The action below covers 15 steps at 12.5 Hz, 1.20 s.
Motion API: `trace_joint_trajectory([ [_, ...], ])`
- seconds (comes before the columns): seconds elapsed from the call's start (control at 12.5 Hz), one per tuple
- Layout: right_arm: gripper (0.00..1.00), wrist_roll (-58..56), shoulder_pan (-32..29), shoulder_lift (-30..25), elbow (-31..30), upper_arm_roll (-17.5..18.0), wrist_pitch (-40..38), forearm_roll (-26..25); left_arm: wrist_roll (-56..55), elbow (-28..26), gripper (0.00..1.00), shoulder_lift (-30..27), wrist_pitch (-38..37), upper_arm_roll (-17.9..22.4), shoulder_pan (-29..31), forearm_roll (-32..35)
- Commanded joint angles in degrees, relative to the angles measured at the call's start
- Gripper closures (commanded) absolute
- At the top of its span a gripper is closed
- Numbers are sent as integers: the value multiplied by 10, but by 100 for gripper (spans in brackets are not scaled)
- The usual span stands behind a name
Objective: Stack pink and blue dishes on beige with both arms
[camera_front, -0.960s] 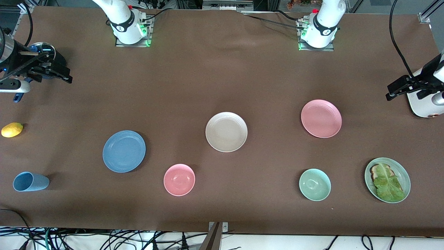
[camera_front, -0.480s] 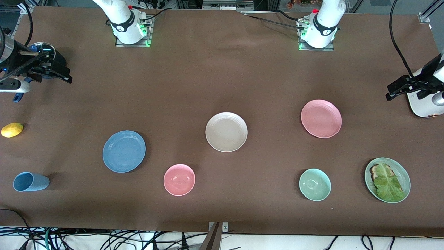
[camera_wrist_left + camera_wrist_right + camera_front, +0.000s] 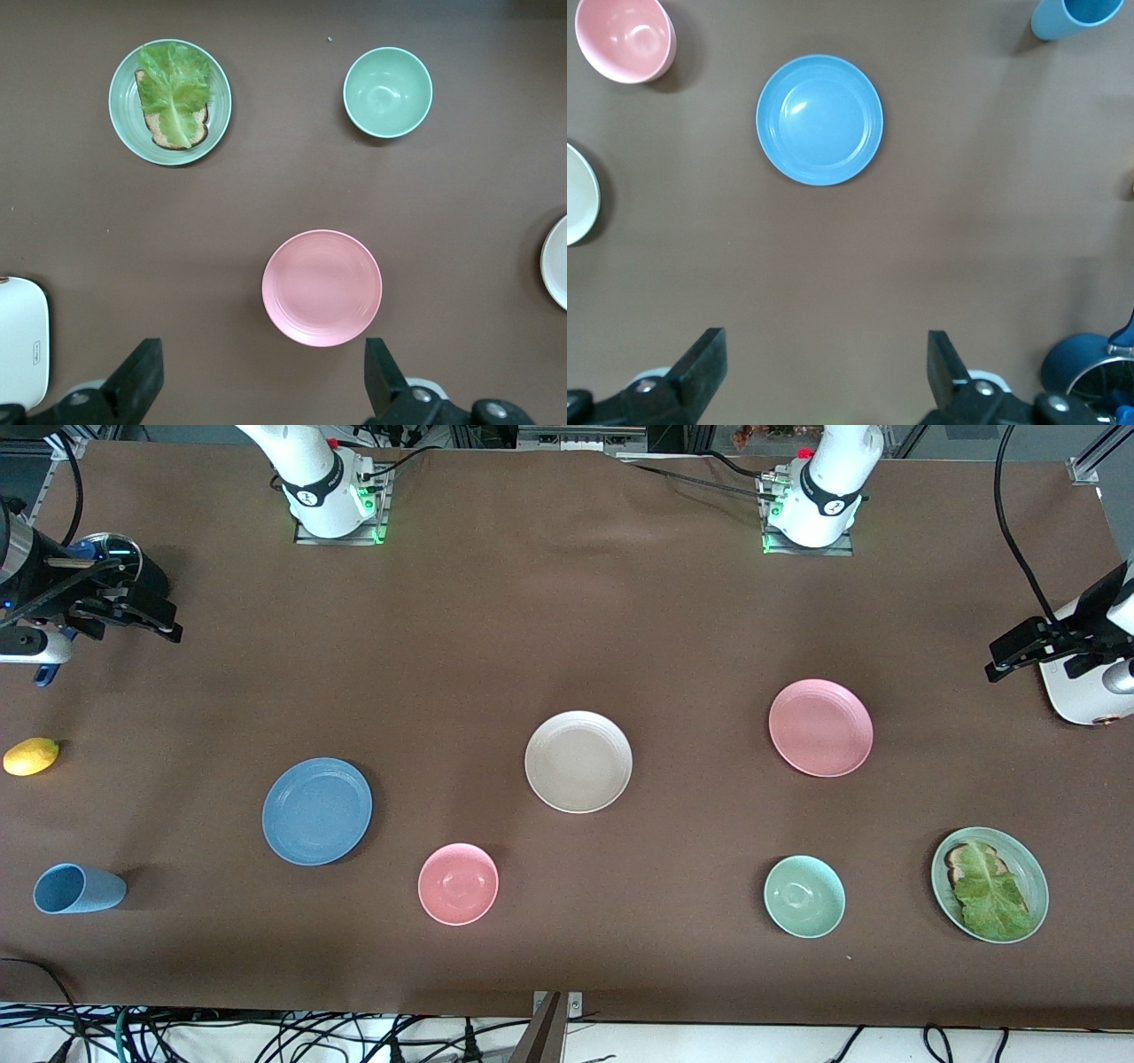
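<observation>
The beige plate [image 3: 578, 762] lies flat near the middle of the tabletop [image 3: 567, 629], cream and matte with ridges near its rim. The pink plate [image 3: 820, 727] lies flat toward the left arm's end, the blue plate [image 3: 317, 811] flat toward the right arm's end and nearer the front edge. All three are round, face up, well apart, with bare tabletop between them.

A pink bowl [image 3: 458, 883] sits near the front edge between the blue and beige plates. A pale green bowl [image 3: 804, 896] and a green plate with toast and lettuce [image 3: 990, 884] sit nearer the front edge than the pink plate. A light blue cup [image 3: 78, 889] lies on its side by the right arm's front corner; a lemon [image 3: 31, 756] rests at that end's edge.

The left gripper [image 3: 261, 376] hangs over the tabletop beside the pink plate, fingers [image 3: 142, 376] spread wide and empty. The right gripper [image 3: 826, 367] hangs over bare tabletop near the blue plate, fingers [image 3: 704, 359] likewise wide apart, holding nothing.
</observation>
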Motion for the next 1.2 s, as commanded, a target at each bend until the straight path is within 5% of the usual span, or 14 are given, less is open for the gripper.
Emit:
trace_joint_trajectory([
  [0.0, 0, -2, -1, -8, -6, 0, 19, -1, 13, 1, 0, -5, -2, 0, 5, -12],
  [0.64, 0, 1, -4, 0, -5, -10, 20, -8, 13, -6, 0, 3, -7, -1, 1, -1],
  [1.12, 0, -5, -2, 18, -5, -8, 15, -9, 10, -1, 0, 67, -7, 1, 12, -15],
])
